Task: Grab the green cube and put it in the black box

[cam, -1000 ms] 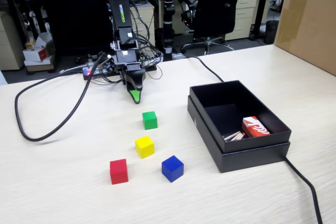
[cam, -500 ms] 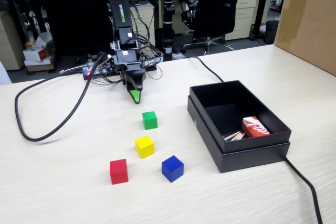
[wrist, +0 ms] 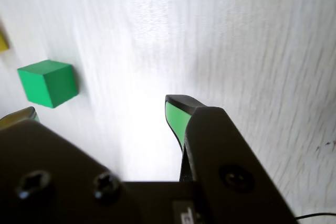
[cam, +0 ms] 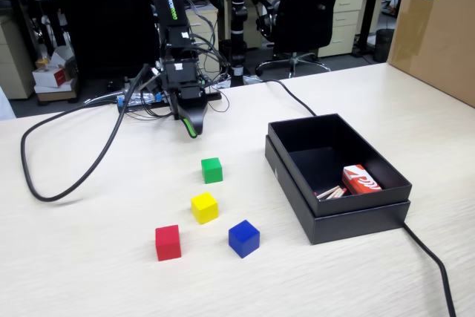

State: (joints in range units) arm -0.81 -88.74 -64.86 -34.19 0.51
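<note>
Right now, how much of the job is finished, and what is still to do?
Nothing is finished yet. The green cube sits on the table outside the black box, next to the yellow cube. In hand: the gripper hangs above the table short of the cube, empty; the wrist view shows a gap between its jaws and the cube off to the left. Left: reach it, grasp it, carry it to the box and release.
</note>
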